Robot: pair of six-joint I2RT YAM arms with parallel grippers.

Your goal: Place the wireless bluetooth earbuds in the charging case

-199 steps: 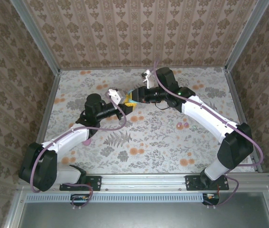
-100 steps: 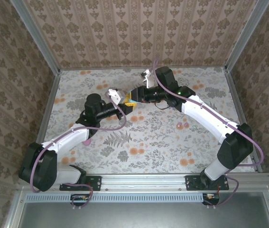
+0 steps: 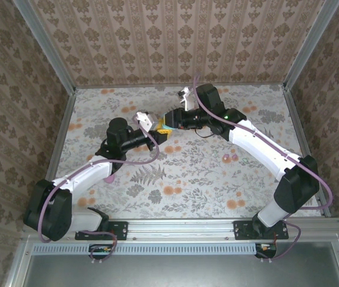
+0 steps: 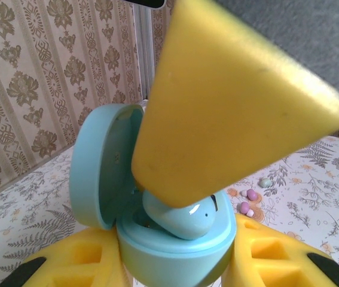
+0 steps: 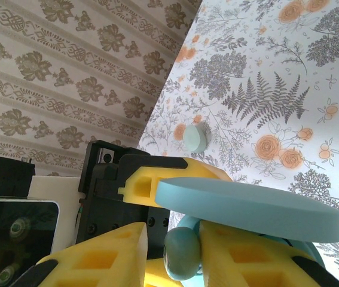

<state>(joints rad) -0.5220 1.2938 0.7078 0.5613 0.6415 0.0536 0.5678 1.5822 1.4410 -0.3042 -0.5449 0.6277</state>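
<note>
My left gripper [image 3: 156,127] [image 4: 175,260] is shut on the open pale cyan charging case [image 4: 175,245], held up above the table with its lid [image 4: 97,170] swung to the left. A pale cyan earbud [image 4: 181,216] [image 5: 181,252] lies in the case's well. My right gripper [image 3: 168,121] [image 5: 170,254] reaches in from above, and one of its yellow fingers [image 4: 229,101] covers the bud's top. Its jaws stand slightly open: the bud touches the right finger, with a small gap to the left one. The lid [image 5: 247,206] hangs just over those fingers.
Loose pink buds [image 4: 250,195] and a pale cyan one [image 4: 265,182] lie on the flowered table [image 3: 187,179], to the right [image 3: 229,158]. A round pale pastel object [image 5: 194,139] rests on the table beyond the grippers. Wallpapered walls close three sides.
My right gripper's jaws have parted a little around the earbud. Both arms and the case stay almost where they were.
</note>
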